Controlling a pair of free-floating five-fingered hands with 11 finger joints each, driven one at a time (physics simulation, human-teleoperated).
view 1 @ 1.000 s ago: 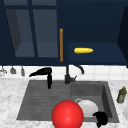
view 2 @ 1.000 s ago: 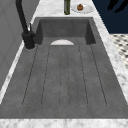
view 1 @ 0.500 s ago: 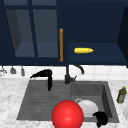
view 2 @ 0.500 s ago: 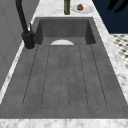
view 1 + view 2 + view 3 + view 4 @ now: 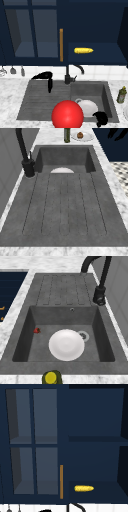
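A: Looking at the sink (image 5: 30,100) from the front, where is the left hand (image 5: 44,76)?

B: It hangs in front of the counter, nearer the camera, and only appears before the back left part of the sink, left of the tap (image 5: 68,75); most of it lies flat and one finger points straight down; the fingers look relaxed and they grasp nothing.

A: And the right hand (image 5: 100,118)?

B: It is out in front of the counter's edge, clear of the sink and the white plate (image 5: 87,108); it looks like a dark lump there; I cannot tell if its fingers are clenched or released.

A: Where does the plate lie?

B: It lies flat on the bottom of the sink basin, right of the draining side; from the right side it sits near the drain (image 5: 83,336), partly over it; a small red thing (image 5: 37,330) lies on the basin floor by the wall farthest from the tap.

A: What else stands around the sink?

B: A large red ball (image 5: 67,115) shows nearer the camera, only covering the front edge of the sink, left of the plate; a green bottle (image 5: 121,95) stands on the counter right of the sink; above the sink, in the open cabinet (image 5: 120,37), a corn cob (image 5: 83,50) lies on the shelf.
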